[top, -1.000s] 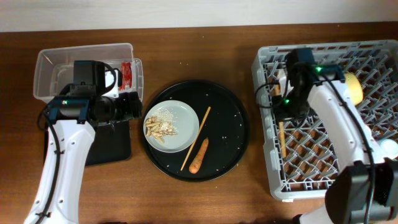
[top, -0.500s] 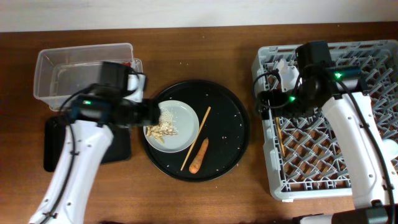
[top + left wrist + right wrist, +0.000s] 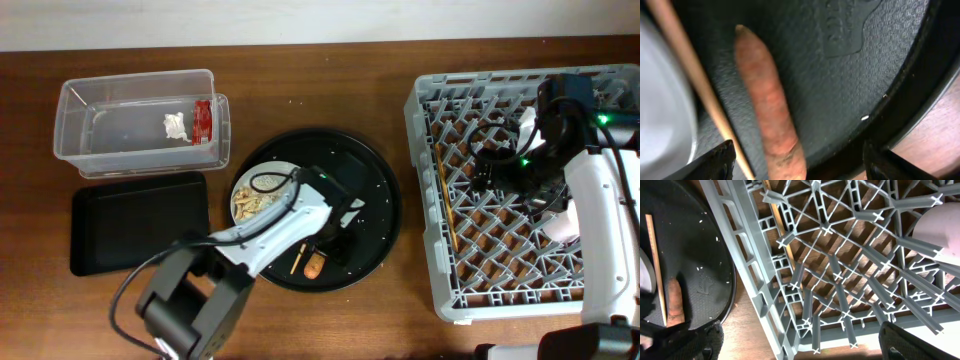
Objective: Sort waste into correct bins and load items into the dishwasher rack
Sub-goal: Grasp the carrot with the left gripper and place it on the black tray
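**Left Arm Repositioned Over Carrot Stick**

The left gripper (image 3: 800, 162) has moved from the clear tub (image 3: 80, 100), which holds the red wrapper (image 3: 203, 120) and tissue (image 3: 177, 126), to the round black tray (image 3: 855, 90). Its fingers are spread. The carrot stick (image 3: 767, 115) lies untouched between them, with a chopstick (image 3: 695, 85) just beside it. Pinching the carrot is probably the next step. The right gripper (image 3: 800, 345), spread and empty, has drawn back across the dishwasher rack (image 3: 765, 295). The tray's moulded mark is illegible.

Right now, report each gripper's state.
Left gripper: open, over the carrot stick, nothing held.
Right gripper: open, empty, over the dishwasher rack.
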Robot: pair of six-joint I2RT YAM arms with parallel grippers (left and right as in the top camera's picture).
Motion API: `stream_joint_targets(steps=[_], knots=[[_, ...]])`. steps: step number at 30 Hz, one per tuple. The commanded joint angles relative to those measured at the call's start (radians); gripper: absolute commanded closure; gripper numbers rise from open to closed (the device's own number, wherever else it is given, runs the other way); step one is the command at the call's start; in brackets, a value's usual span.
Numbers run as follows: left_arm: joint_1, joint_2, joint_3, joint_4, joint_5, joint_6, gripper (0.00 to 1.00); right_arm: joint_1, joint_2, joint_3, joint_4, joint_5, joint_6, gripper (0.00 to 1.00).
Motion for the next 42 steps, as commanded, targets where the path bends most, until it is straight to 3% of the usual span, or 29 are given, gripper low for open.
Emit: stream_joint_targets(steps=[1, 4, 5, 8, 9, 10, 16, 19, 23, 26, 32, 36, 42], knots=[[-0.006, 0.042, -0.001, 0.039, -0.024, 0.013, 0.20, -0.007, 0.000, 0.009, -0.003, 0.016, 0.005, 0.02], [-0.006, 0.079, -0.001, 0.041, -0.023, 0.013, 0.20, -0.007, 0.000, 0.009, -0.003, 0.016, 0.005, 0.02], [-0.006, 0.083, -0.001, 0.041, -0.021, 0.013, 0.30, -0.007, 0.000, 0.009, -0.003, 0.016, 0.005, 0.02], [-0.006, 0.083, -0.001, 0.041, -0.021, 0.013, 0.41, -0.007, 0.000, 0.009, -0.003, 0.016, 0.005, 0.02], [-0.006, 0.083, -0.001, 0.041, -0.021, 0.013, 0.56, -0.007, 0.000, 0.009, -0.003, 0.016, 0.005, 0.02], [-0.006, 0.083, -0.001, 0.040, -0.021, 0.013, 0.62, -0.007, 0.000, 0.009, -0.003, 0.016, 0.005, 0.02], [-0.006, 0.088, -0.019, 0.048, -0.021, 0.012, 0.63, -0.007, 0.000, 0.009, -0.004, 0.016, 0.005, 0.02], [-0.006, 0.088, -0.021, 0.048, -0.021, 0.013, 0.68, -0.007, 0.000, 0.009, -0.006, 0.016, 0.005, 0.02], [-0.005, 0.087, 0.002, 0.032, -0.024, 0.013, 0.82, -0.007, 0.000, 0.009, -0.007, 0.016, 0.005, 0.02], [-0.005, 0.077, 0.074, -0.019, -0.033, 0.012, 0.85, -0.007, 0.000, 0.009, -0.007, 0.016, 0.005, 0.02], [0.013, -0.079, 0.266, -0.140, -0.238, 0.012, 0.85, -0.007, 0.000, 0.009, -0.007, 0.020, 0.005, 0.02], [0.236, -0.204, 0.267, -0.163, -0.305, 0.004, 0.85, -0.007, 0.000, 0.009, -0.007, 0.020, 0.005, 0.02], [0.711, -0.214, 0.266, -0.245, -0.296, -0.111, 0.84, -0.007, 0.000, 0.009, -0.008, 0.019, 0.005, 0.02]])
